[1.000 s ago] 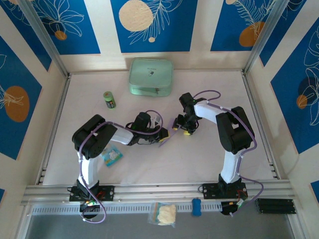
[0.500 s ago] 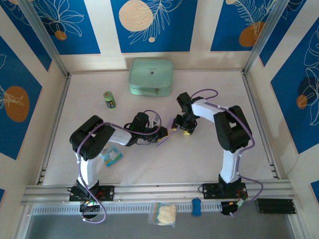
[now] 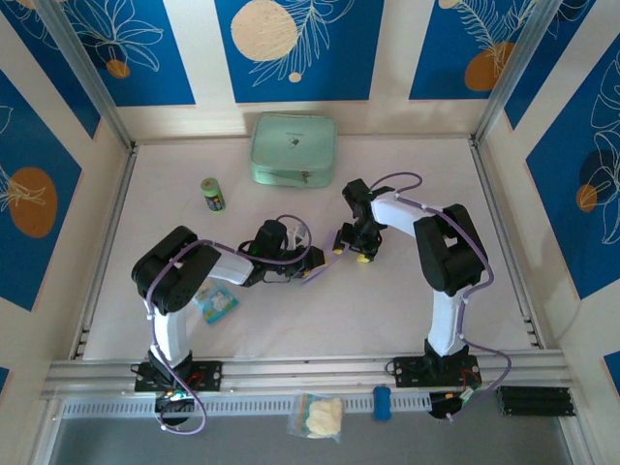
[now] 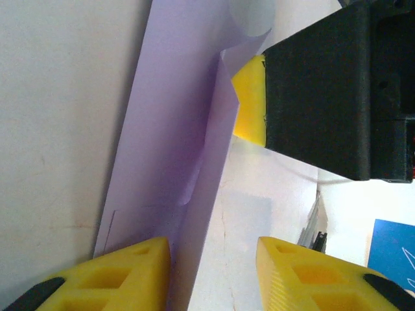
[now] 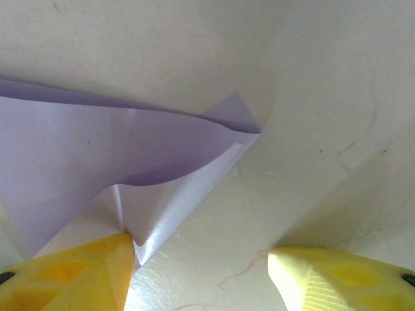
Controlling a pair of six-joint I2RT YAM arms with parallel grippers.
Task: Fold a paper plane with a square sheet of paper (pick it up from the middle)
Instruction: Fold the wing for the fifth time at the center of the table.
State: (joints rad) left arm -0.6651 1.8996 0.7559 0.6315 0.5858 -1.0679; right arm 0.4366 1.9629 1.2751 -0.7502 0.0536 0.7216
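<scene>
Seen from above, the sheet of paper (image 3: 316,274) is only a small purple sliver between the two arm ends. The rest is covered, and its folds are too small to tell. It runs off the top and bottom edges of the left wrist view and off the left edge of the right wrist view. The snack packet (image 3: 217,304) lies partly under the left arm (image 3: 179,276).

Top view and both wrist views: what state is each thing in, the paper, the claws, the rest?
purple paper: partly folded, creased, one flap curling up
left gripper: open, paper beside one finger
right gripper: open, one finger at the paper's edge
mint-green pouch: shut, lying flat
green can: upright
snack packet: lying flat
</scene>
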